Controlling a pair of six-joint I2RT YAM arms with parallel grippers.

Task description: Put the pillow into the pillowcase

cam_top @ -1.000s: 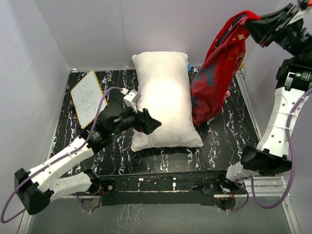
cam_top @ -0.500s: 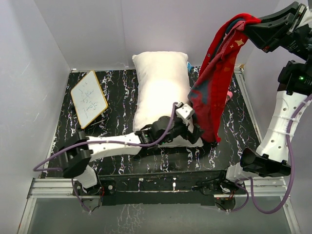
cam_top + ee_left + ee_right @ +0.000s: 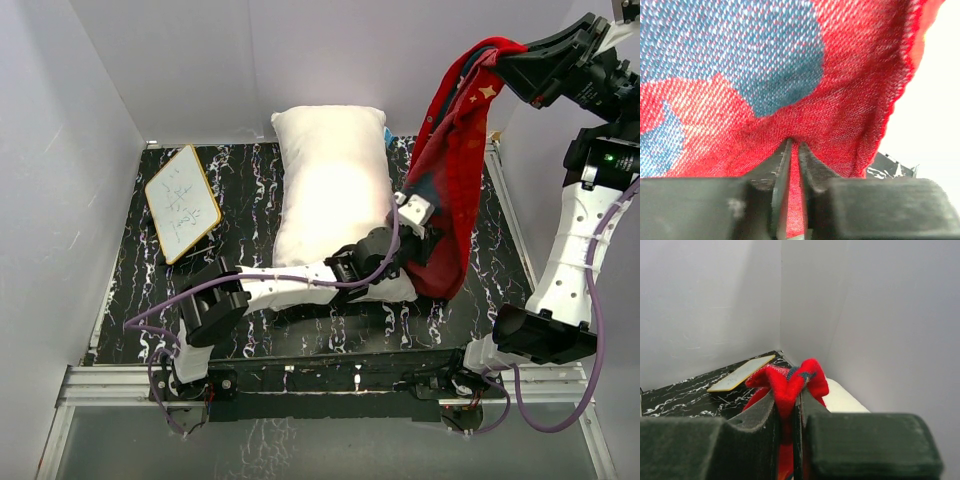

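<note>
Red cloth low on the pillowcase [image 3: 455,160] is pinched thinly in the left claw [image 3: 794,146], just right of the pillow [image 3: 330,190] lying on the surface [image 3: 240,165]. Its top is bunched in the clamped right claw [image 3: 512,62], high at the far right. If that thin pinch slips, or has caught both layers, the mouth may not open for the pillow.

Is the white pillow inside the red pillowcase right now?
No, the pillow lies bare on the table while the pillowcase hangs beside it from the right gripper.
</note>
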